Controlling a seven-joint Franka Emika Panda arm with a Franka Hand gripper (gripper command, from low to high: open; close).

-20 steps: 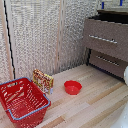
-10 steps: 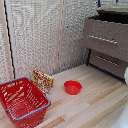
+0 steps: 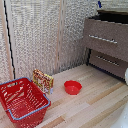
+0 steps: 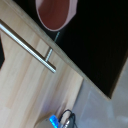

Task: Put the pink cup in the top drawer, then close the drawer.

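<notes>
In the wrist view the pink recepticle (image 4: 56, 12), a pale pink cup seen from above, sits inside the dark open top drawer of the storage unit (image 4: 95, 45). The drawer's brown front and silver bar handle (image 4: 30, 44) run beside it. One blue fingertip (image 4: 54, 121) of the pinch receptors shows at the frame edge, well apart from the cup. In the exterior view the brown storage unit (image 3: 107, 42) stands at the right with its top drawer pulled out. A small blue bit of the gripper (image 3: 99, 4) shows above it. The cup is hidden there.
A red wire basket (image 3: 22, 102) stands at the exterior view's left, with a small patterned packet (image 3: 42, 80) behind it. A low red bowl (image 3: 73, 87) lies on the wooden floor. A white rounded shape (image 3: 125, 76) shows at the right edge.
</notes>
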